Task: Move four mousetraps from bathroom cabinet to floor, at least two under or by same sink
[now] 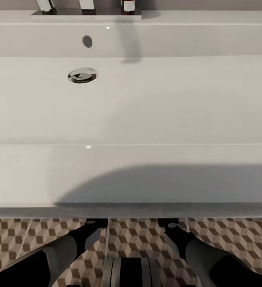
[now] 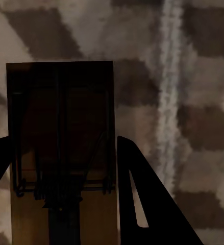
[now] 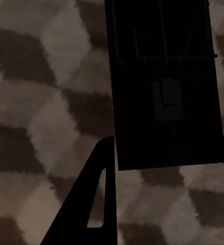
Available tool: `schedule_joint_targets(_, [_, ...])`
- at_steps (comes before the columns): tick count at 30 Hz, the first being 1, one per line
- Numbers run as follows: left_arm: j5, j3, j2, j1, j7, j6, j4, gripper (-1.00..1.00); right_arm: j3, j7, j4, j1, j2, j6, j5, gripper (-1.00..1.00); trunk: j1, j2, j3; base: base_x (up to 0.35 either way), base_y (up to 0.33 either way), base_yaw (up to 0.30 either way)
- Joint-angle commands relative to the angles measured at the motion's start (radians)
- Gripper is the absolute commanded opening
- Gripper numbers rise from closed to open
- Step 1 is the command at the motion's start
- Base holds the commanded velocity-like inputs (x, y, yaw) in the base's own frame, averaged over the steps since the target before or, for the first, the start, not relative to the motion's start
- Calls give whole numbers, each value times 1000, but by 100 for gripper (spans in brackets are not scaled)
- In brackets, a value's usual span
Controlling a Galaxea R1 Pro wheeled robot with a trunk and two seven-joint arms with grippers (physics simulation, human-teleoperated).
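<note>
we hold a mousetrap point(image 2: 60, 148) in the left jaws and another mousetrap point(image 3: 165, 87) in the right, low over the bathroom floor point(image 1: 226, 235) beneath the sink's point(image 1: 131, 119) front edge, where an abrupt release could flip one.

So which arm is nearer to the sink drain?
Left. The left arm goes under the front edge of the sink almost in line with the drain; the right arm goes under well off to its right.
</note>
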Motion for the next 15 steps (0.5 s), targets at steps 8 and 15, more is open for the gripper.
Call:
schedule_joint_targets(8, [4,-9,0,0,6,-4,-7,-100,8,-2,1,-1,0,-5,-11,-100,0,0,-1,0,0,0])
schedule_joint_targets(15, [3,-10,0,0,6,-5,-8,-100,8,-2,1,-1,-1,-5,-12,-100,0,0,-1,-11,0,0])
